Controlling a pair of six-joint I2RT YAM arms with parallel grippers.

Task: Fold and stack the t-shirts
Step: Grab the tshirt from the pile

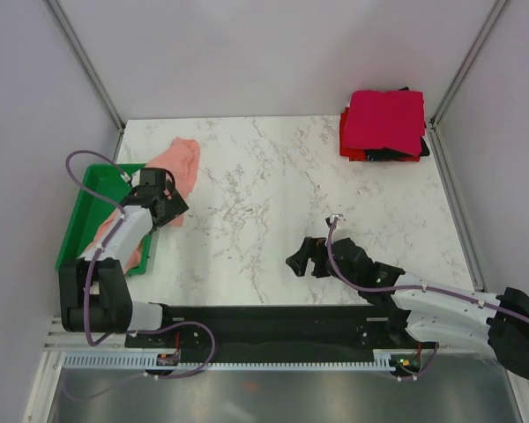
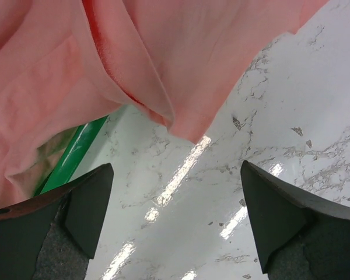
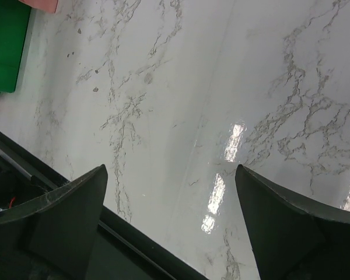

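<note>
A salmon-pink t-shirt lies crumpled, half over the green tray's right rim and half on the marble table at the left. In the left wrist view its folds hang just beyond my fingertips. My left gripper is open above the table right beside that shirt, nothing between its jaws. A stack of folded t-shirts, crimson on top with red and black edges below, sits at the far right corner. My right gripper is open and empty near the table's front edge.
The green tray stands at the table's left edge, its corner showing as green tray in the right wrist view. A black rail runs along the near edge. Metal frame posts and grey walls enclose the table.
</note>
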